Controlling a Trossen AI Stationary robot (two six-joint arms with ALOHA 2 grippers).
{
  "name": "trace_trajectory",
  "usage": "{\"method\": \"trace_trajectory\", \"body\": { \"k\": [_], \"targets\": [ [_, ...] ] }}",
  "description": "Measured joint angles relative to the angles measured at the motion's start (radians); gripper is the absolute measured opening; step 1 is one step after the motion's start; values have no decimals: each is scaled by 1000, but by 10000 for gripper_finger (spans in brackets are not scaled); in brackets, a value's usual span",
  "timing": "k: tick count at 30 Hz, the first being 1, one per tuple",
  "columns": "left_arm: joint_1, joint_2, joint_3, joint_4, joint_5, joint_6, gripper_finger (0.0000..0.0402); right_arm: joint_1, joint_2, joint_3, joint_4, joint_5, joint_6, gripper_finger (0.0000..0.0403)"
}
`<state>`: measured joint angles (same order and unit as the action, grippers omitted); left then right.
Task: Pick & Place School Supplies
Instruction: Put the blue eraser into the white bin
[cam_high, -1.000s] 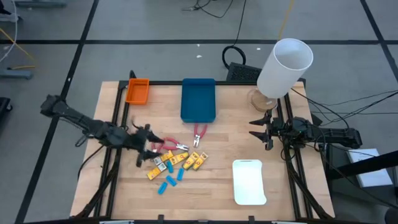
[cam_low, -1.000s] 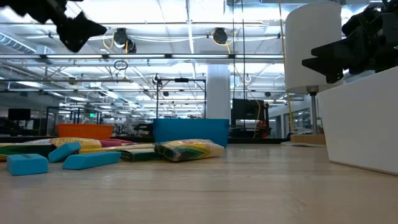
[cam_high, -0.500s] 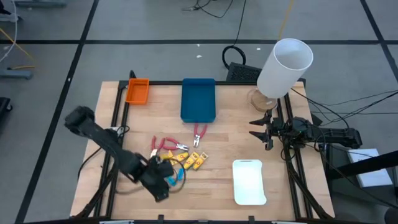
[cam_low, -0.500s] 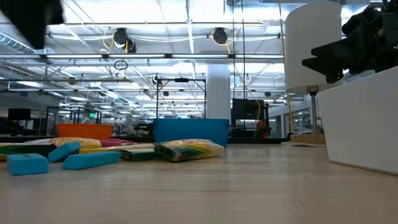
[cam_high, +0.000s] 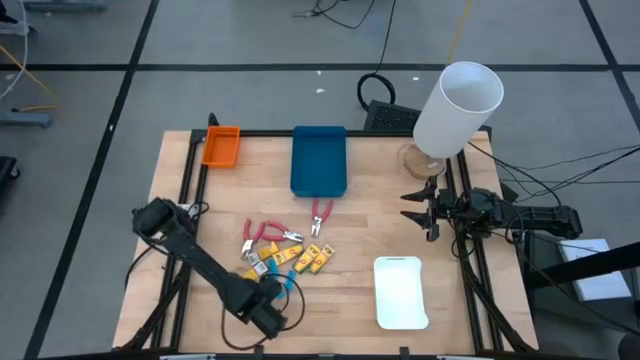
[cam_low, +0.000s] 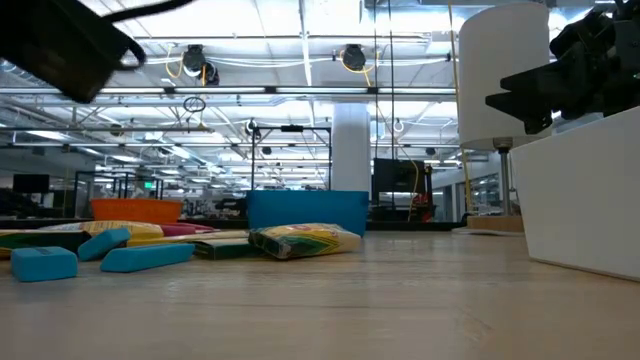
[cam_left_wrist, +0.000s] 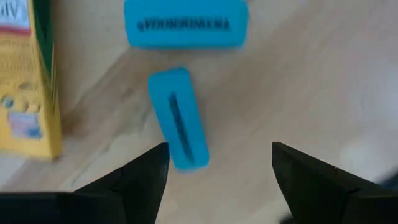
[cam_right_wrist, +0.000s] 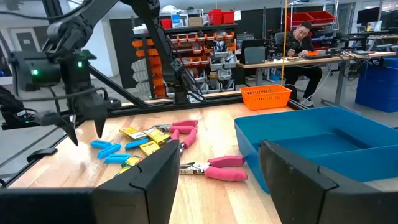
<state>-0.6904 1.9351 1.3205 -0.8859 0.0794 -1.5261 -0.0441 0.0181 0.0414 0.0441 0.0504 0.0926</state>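
A: What could go wrong here?
B: The left gripper (cam_left_wrist: 214, 177), fingers spread, hangs over a light-blue block (cam_left_wrist: 178, 118) lying askew between them; it could pinch a corner and flick it into the second block (cam_left_wrist: 185, 24) beside it.
A: And the block?
B: Oblong, smooth, dark print along its top, flat on the table's (cam_high: 350, 220) near-left part.
A: The right gripper (cam_high: 430, 212)?
B: It waits at the right edge, fingers apart.

Two dark jointed arms, black cables
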Motion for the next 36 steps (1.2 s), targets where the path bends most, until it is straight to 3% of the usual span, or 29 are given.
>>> {"method": "trace_trajectory", "body": {
  "k": [4,10,18,28,36],
  "targets": [
    [0,36,0,4,-17,-30,287,0,0,0,1,0,0,210],
    [3,52,0,-7,55,-62,287,0,0,0,4,0,0,210],
    [-1,48,0,-43,71,-257,287,0,0,0,10,1,0,210],
    [-2,48,0,-51,36,-235,286,0,0,0,11,1,0,210],
    [-1,48,0,-51,25,-207,216,0,0,0,11,1,0,210]
  ]
}}
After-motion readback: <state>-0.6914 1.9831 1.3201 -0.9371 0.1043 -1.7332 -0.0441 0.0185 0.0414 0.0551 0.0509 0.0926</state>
